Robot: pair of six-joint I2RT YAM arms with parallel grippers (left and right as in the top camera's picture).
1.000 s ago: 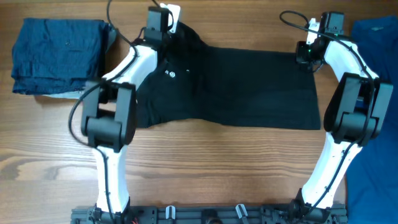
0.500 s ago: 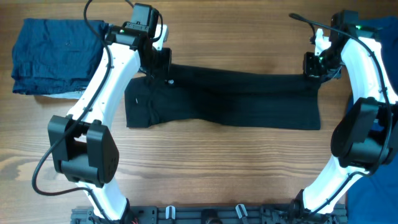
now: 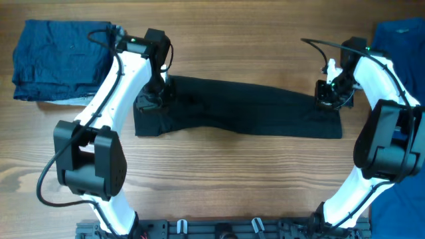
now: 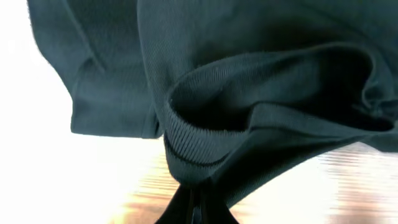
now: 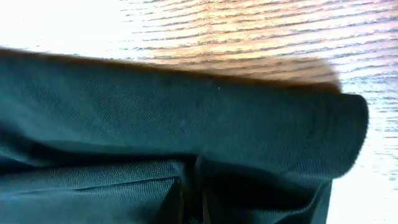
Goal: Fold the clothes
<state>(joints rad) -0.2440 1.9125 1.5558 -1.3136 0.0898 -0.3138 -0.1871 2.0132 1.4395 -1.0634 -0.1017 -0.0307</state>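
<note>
left tool (image 3: 158, 95), right tool (image 3: 325, 97) pinching black shirt (image 3: 246, 114) ends, dark blue pile (image 3: 60, 58) left, royal blue garment (image 3: 400, 33) right

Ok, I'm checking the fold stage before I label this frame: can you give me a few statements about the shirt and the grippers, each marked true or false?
1. The left gripper and the right gripper are both shut on the black shirt. True.
2. The black shirt lies spread flat with its sleeves out. False: it is doubled into a long band across the table.
3. A dark blue folded pile lies on the left arm's side of the table. True.
4. The right gripper holds a blue garment. False: the royal blue garment lies at the right edge, ungripped.
</note>
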